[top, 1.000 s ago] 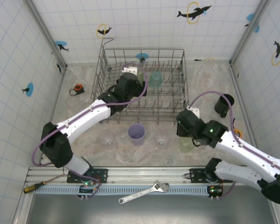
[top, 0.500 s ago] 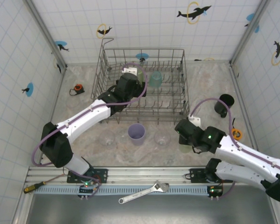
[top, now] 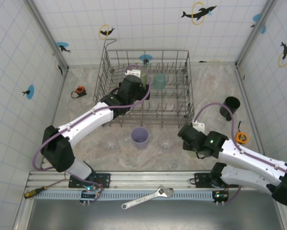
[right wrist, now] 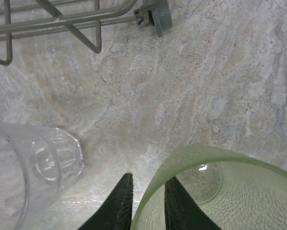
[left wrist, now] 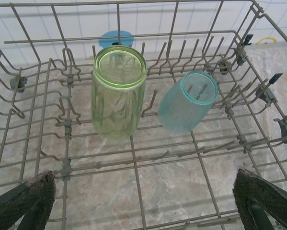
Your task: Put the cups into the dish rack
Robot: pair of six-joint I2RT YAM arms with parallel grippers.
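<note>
Closure is what has changed. Over the last second the right claw (right wrist: 147, 191) has slid toward the lower edge of the top view, onto the pale green cup (right wrist: 239, 201), and drawn its fingers together. They now pinch the cup's rim, one finger outside the wall and one inside. The cup stands on the counter (top: 215, 81), lower right of centre in the top view, near the lower right corner of the dish rack (top: 172, 51). I judge the grasp made and the lift toward the rack next, though so thin a hold on the rim could let the cup swing.

The left claw (left wrist: 143, 191) has not moved. It hangs spread wide over the rack, holding nothing.

From above, the right wrist sits over the grip. The right wrist camera gives the rim between the fingers and a clear cup (right wrist: 33, 163) near at the left. The left wrist camera gives the rack's load: a tall green cup (left wrist: 118, 98) among the tines and a teal cup (left wrist: 189, 108) leaning just beside it, not touching. The top view adds cups still waiting on the counter, a lavender cup (top: 140, 136) and a black cup (top: 229, 108).
</note>
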